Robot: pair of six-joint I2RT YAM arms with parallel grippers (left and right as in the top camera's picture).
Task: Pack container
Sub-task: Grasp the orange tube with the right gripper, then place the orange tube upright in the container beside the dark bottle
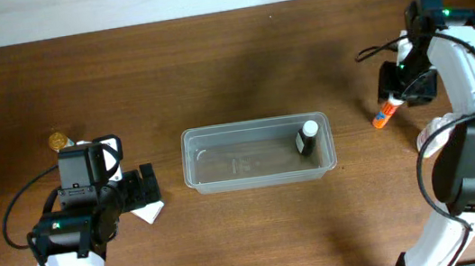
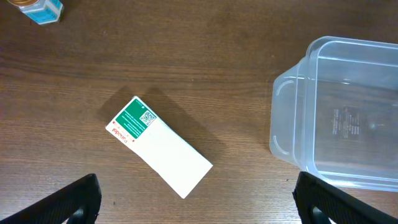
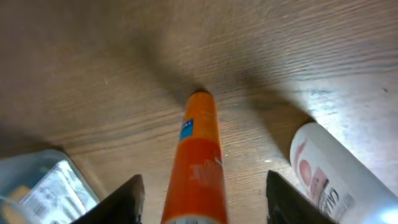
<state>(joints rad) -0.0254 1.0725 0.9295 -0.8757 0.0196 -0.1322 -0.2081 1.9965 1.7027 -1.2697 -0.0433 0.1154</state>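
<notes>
- Hovering over two loose items, we are mid-packing: the container (image 1: 241,162) sits at the centre of the table (image 1: 211,63), with one dark bottle (image 1: 307,136) already inside.
- Our right fingers (image 3: 124,202) stand spread either side of the orange tube (image 3: 200,155), not touching it. Next they probably need to lower and close on it.
- Our left fingers (image 2: 78,199) are spread wide and empty near the white box (image 2: 158,146), which lies beside the container.

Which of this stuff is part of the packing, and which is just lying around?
In the job: container, bottle in it, box, orange tube.
Lying about, perhaps for later: jar, white bottle.
</notes>
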